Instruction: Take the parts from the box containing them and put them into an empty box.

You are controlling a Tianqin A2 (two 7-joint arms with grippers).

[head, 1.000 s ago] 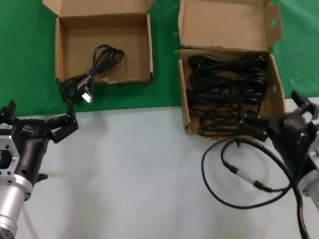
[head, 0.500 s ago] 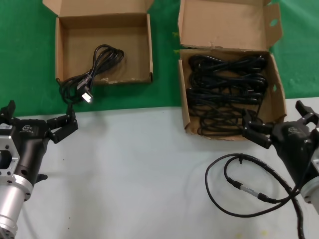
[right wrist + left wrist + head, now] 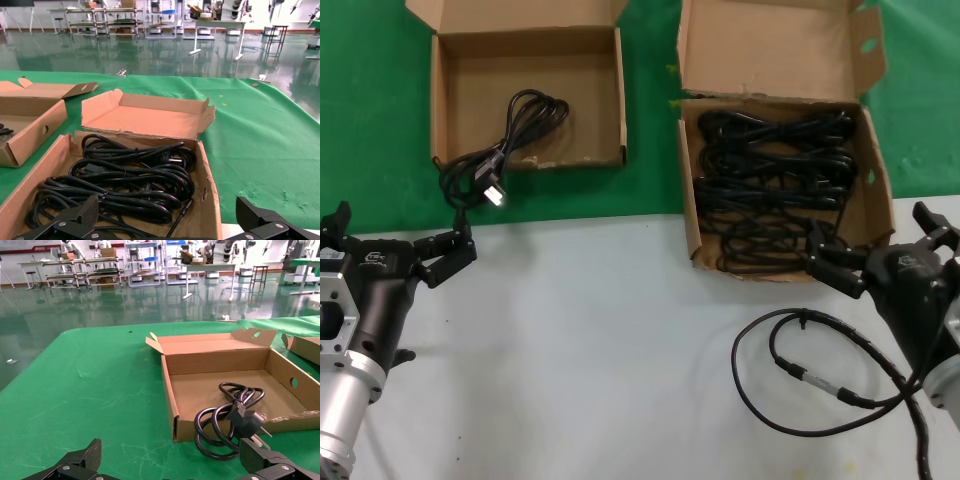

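The larger tall-flapped box at the back right holds several coiled black power cables. They also show in the right wrist view. The smaller squarish box at the back left holds one coiled cable, whose plug end hangs over the ragged front edge onto the green cloth. That cable also shows in the left wrist view. My right gripper is open and empty, just in front of the larger box's front right corner. My left gripper is open and empty, in front of the smaller box's front left corner.
A thin looped black robot lead with an inline connector lies on the grey table in front of the larger box, by my right arm. Green cloth covers the back, under both boxes. The grey table lies between my arms.
My right gripper has drawn back a little to the right from the larger box's front edge, and the thin lead shifted with it. The left arm has not moved.
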